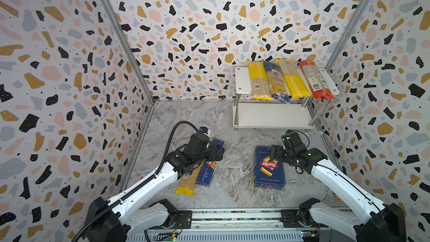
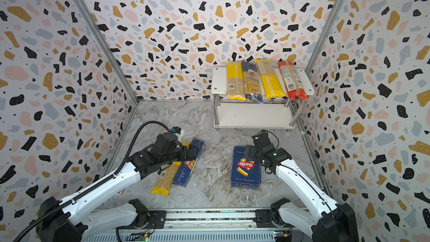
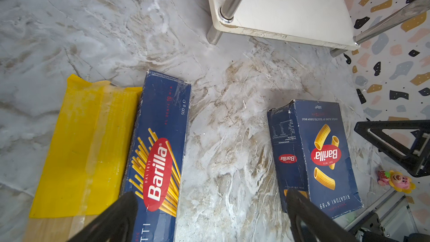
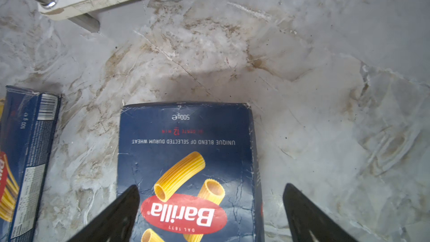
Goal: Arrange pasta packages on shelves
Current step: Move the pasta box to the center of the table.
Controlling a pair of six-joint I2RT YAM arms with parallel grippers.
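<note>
Though past halfway, is not finished: four spaghetti bags (image 1: 290, 82) on top board of shelves (image 1: 243, 80); yellow bag (image 1: 186, 182), slim box (image 1: 206, 175), rigatoni box (image 1: 270, 175) waiting on tabletop (image 1: 232, 147); left hand (image 3: 211, 194) spread over slim box, right hand (image 4: 211, 188) spread over rigatoni box, both empty

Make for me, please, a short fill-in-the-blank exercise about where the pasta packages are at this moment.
1. The top board of the shelves holds ____ long spaghetti bags.
2. The open right claw is above the wide Barilla box, which is labelled ____ N°89.
3. On the table, the slim Barilla box lies beside a ____ spaghetti bag.

Missing words: four; rigatoni; yellow.
</note>
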